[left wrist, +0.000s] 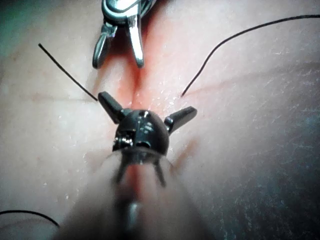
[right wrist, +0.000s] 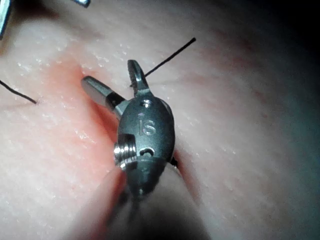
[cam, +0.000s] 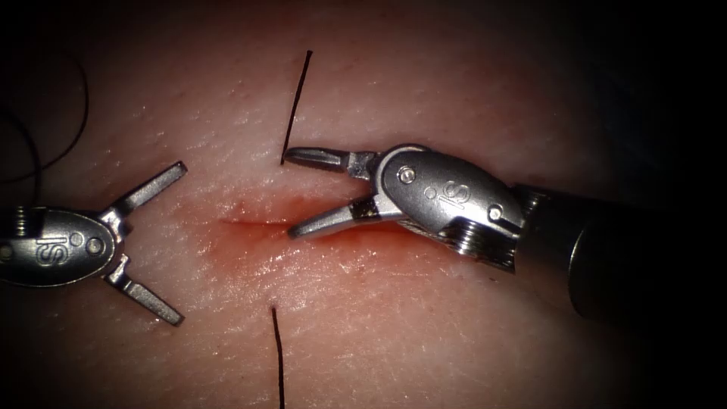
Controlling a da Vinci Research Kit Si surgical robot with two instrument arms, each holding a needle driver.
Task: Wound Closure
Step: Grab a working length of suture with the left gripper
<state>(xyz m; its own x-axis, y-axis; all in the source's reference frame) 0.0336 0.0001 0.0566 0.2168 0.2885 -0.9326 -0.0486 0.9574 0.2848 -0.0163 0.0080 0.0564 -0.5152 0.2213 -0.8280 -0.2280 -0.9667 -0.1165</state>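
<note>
- Nearest the endoscope, a strand of thread [cam: 278, 356] rises out of the tissue [cam: 424, 333] on the near side of the cut, just left of its middle, and runs off the picture's lower edge.
- My left pincer [cam: 166, 246] sits left of the cut, released, its two jaws spread wide into a V and holding nothing; in the left wrist view the same pincer [left wrist: 147, 112] stands open just above the tissue, with a strand of thread coming out of the surface on either side of it.
- The cut [cam: 257, 223] runs across the middle, with red fluid [cam: 318, 250] spread around it and mostly toward its right end.
- My right pincer [cam: 288, 195] comes in from the right over that end of the cut, released as well and empty: one jaw lies along the cut, the other points at the far strand.
- In the right wrist view my right pincer [right wrist: 107, 75] is open, one jaw tip just beside the strand.
- Beyond the cut, that second strand of thread [cam: 296, 106] stands up from the tissue, its foot just beside the tip of my right pincer's farther jaw.
- Farthest left, a loose loop of thread [cam: 76, 121] curls over the tissue.
- I cannot tell where the needle is.
</note>
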